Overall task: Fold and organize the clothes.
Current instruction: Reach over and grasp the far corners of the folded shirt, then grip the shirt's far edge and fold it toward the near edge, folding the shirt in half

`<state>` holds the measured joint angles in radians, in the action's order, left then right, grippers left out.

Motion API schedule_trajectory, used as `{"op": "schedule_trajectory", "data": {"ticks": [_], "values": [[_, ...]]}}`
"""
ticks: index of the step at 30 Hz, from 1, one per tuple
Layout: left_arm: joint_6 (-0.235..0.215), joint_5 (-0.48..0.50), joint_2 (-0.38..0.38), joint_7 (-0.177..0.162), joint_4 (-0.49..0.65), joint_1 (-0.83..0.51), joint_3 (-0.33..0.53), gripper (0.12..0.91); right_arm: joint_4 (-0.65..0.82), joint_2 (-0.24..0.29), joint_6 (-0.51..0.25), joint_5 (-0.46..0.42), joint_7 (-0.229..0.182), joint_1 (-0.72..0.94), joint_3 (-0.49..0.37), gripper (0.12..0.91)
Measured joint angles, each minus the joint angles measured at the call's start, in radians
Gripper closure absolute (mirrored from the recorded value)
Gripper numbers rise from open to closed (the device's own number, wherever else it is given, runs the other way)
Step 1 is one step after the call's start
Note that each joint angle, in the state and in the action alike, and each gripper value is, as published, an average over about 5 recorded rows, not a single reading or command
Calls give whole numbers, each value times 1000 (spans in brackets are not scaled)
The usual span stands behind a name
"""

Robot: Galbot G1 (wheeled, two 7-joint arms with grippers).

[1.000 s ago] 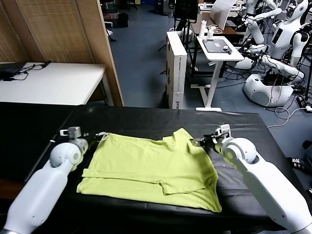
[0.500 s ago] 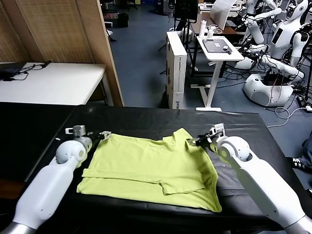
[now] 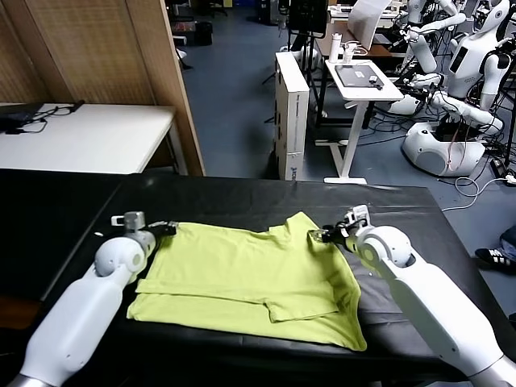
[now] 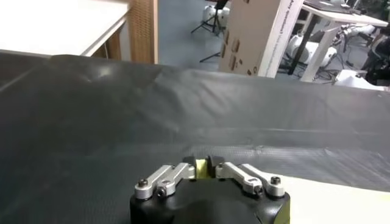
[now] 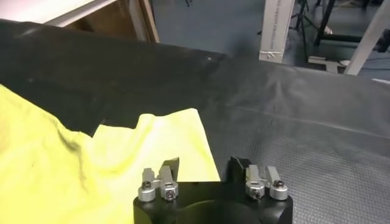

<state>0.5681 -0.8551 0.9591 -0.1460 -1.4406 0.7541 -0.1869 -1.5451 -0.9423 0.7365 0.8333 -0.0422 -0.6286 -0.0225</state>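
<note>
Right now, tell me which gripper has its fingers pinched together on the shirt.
The left gripper: its fingers meet on a sliver of the T-shirt at the shirt's far left corner. The right gripper shows a clear gap between its fingers.

Black work table [image 3: 242,197]; white table [image 3: 89,137] beyond-left; tall cardboard box [image 3: 292,113].

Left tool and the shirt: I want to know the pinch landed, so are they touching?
Touching. In the left wrist view the left tool has its fingers closed on a sliver of the yellow-green T-shirt, at its far corner.
</note>
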Motion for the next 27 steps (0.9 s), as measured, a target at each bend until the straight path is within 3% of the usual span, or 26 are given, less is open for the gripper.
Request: {"op": "schedule_trajectory", "data": {"ticks": [2, 4, 15, 27], "values": [[1, 0, -2, 0, -4, 2, -1, 841, -1, -1, 0, -2, 1, -3, 2, 867], [2, -1, -5, 0, -8, 3, -2, 867, -4, -1, -2, -3, 1, -6, 4, 886], [1, -10, -19, -7, -37, 6, -8, 883, -54, 13, -37, 4, -2, -29, 51, 885], [2, -51, -70, -28, -127, 61, -55, 883, -178, 76, -31, 48, -11, -100, 133, 885]]}}
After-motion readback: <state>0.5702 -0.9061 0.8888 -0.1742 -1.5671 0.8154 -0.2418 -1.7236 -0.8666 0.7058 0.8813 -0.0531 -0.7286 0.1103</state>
